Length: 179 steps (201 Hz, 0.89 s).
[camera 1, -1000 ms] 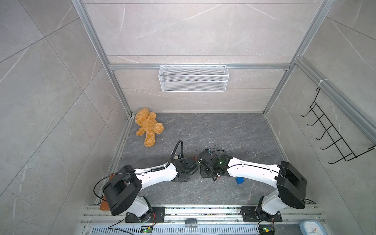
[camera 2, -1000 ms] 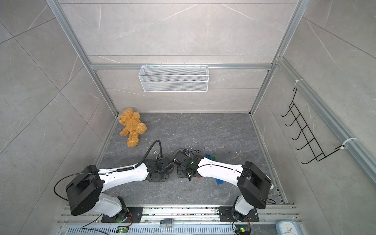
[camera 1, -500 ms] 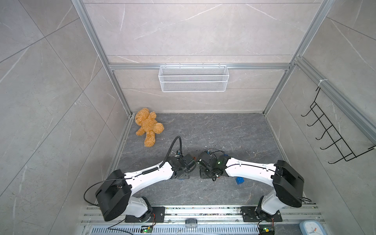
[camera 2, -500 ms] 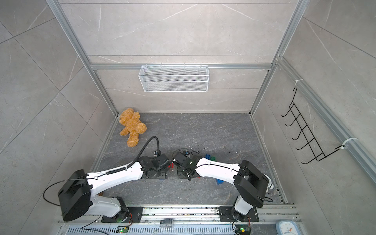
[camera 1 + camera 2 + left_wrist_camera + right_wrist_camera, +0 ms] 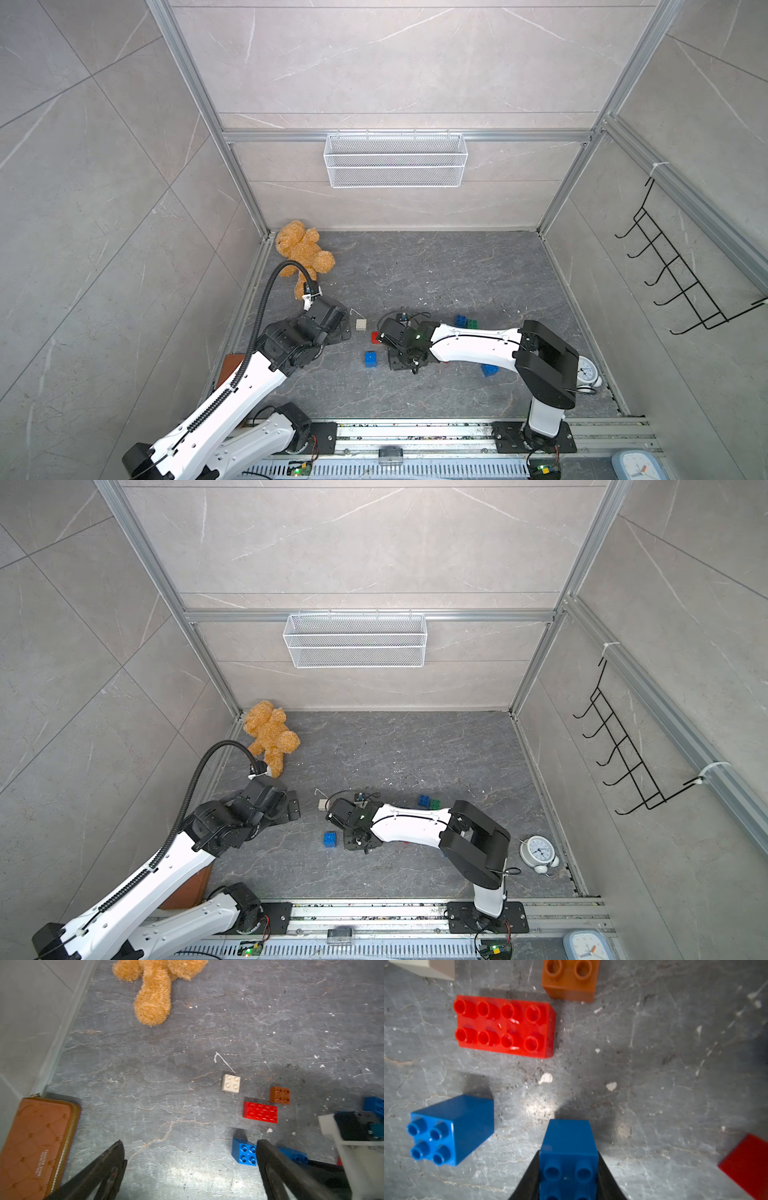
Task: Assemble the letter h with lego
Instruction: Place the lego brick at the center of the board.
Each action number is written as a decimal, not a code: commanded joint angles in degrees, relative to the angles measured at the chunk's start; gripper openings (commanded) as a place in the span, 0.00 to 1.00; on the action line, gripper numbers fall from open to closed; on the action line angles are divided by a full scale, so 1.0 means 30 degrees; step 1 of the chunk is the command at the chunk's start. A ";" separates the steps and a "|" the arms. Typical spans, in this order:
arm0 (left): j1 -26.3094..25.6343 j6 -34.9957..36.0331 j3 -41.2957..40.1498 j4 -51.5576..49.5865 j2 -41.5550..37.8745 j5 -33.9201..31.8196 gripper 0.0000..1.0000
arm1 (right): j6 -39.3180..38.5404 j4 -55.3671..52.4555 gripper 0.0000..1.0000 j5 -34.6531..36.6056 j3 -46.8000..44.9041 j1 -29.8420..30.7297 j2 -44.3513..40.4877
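My left gripper is spread wide and holds nothing; bare grey floor shows between its 2 fingers. In the left wrist view its right finger cuts across 1 edge of the loose blue brick. In both top views, though, that gripper sits to the left of the brick and apart from it.

My right gripper is clamped on the held blue brick, with 1 finger on each side and the studs towards the wrist camera. I cannot tell whether this brick touches the floor.

The loose blue brick stands just left of the held one, with its 4 studs up. On the far side of both, the red 8-stud brick lies flat with its studs up. The brown 4-stud brick sits just beside the red brick's far right corner, across a narrow gap. The white 4-stud brick lies just beyond the left end of the red one, apart from it.

To the right of the held brick, the smooth side of a second red brick shows. In a top view, the far blue brick and the green brick touch side by side beyond my right arm. The near blue brick peeks out from under that arm.

A tan teddy bear lies in the far left corner. A brown zip wallet lies against the left wall, and a white alarm clock stands near the right wall.
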 commanded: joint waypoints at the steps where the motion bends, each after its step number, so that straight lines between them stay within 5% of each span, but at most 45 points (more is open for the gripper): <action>1: 0.0449 0.1201 0.0445 -0.2289 -0.0279 -0.2364 1.00 | 0.0602 -0.1108 0.00 0.0904 0.0664 0.0041 0.0671; 99: 0.0596 0.2483 -0.0140 -0.1377 -0.0430 -0.2629 1.00 | 0.1499 -0.2579 0.03 0.1236 0.1953 0.0912 0.1791; 145: 0.0771 0.2519 -0.0334 -0.1098 -0.0542 -0.2450 1.00 | 0.1797 -0.2775 0.59 0.1296 0.2247 0.0956 0.1670; 179: 0.0830 0.2621 -0.0379 -0.1007 -0.0379 -0.2226 1.00 | 0.1624 -0.3683 0.79 0.1561 0.3138 0.0956 0.1401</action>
